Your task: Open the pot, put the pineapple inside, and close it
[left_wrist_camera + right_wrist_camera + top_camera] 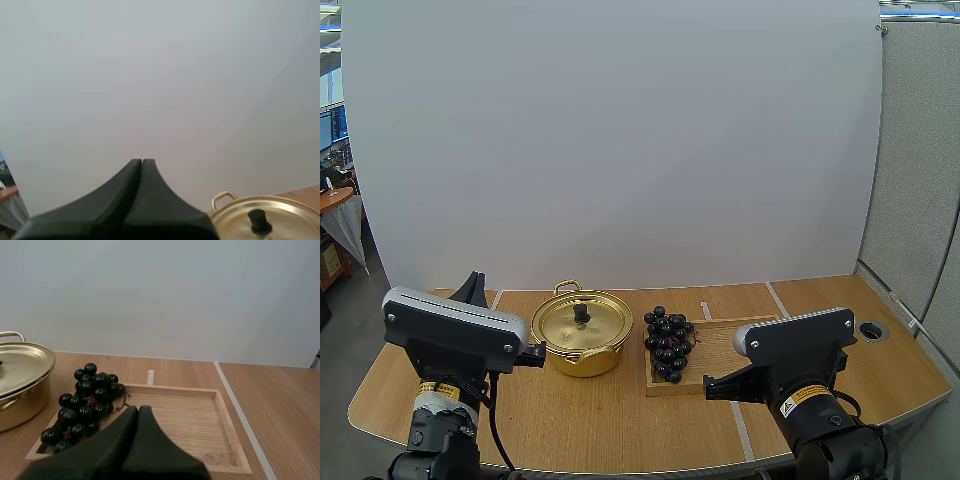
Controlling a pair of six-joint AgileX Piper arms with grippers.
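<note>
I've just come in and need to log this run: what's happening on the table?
Nothing is being handled now. The left gripper and the right gripper are both shut on nothing, near the front of the table. The gold pot stands with its lid on. Beside it, a bunch of dark grapes lies on the wooden tray, at the end nearest the pot.

Wooden tray [720,348] flat on wood table [610,420], right of ctr; white tape lines [778,300] on tabletop
</note>
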